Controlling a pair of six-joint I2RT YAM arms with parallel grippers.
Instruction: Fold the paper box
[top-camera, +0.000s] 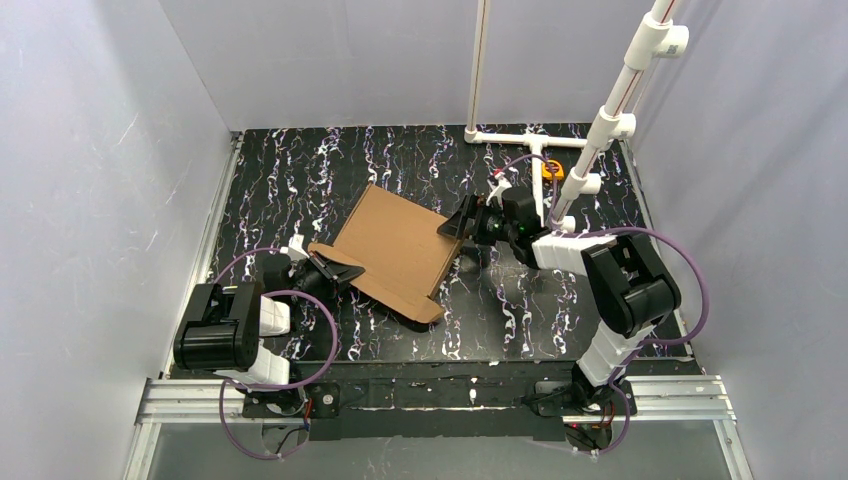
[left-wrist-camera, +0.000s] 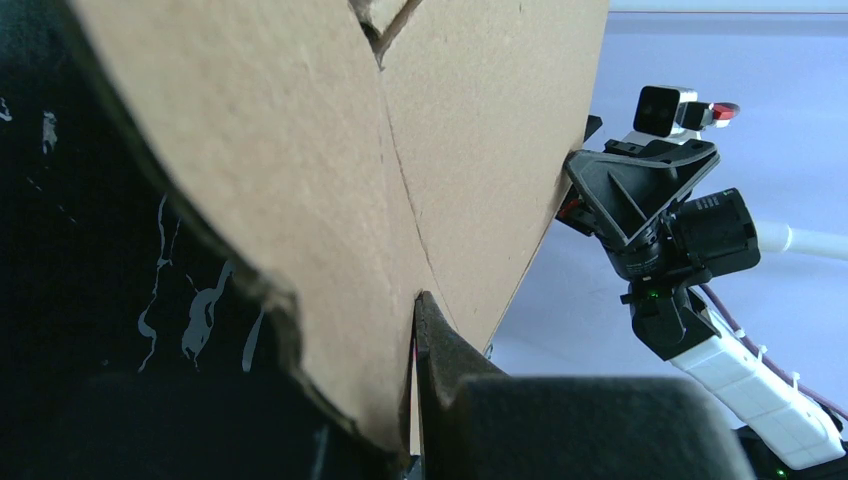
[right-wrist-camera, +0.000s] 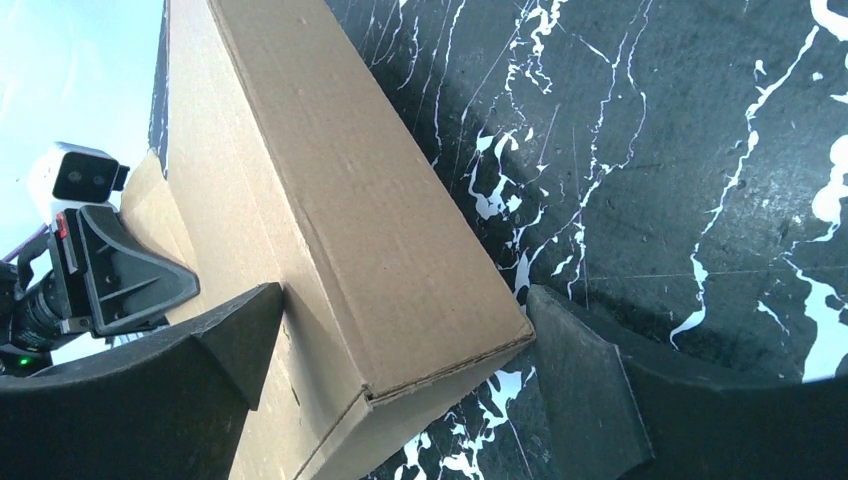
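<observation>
Left gripper (left-wrist-camera: 415, 400) pinching paper box (top-camera: 395, 245) edge, right gripper (right-wrist-camera: 400, 370) straddling opposite edge

The top external view looks down from above and behind the arm bases. Both wrist views sit close against the paper box (top-camera: 395, 247), facing each other across it.

**A robot test booth in a lab**

Plain grey walls (top-camera: 90, 160) box in a black, white-streaked table (top-camera: 560, 320). A white pipe frame (top-camera: 560, 140) stands at the far right corner; an aluminium rail (top-camera: 430, 395) runs along the near edge.
</observation>
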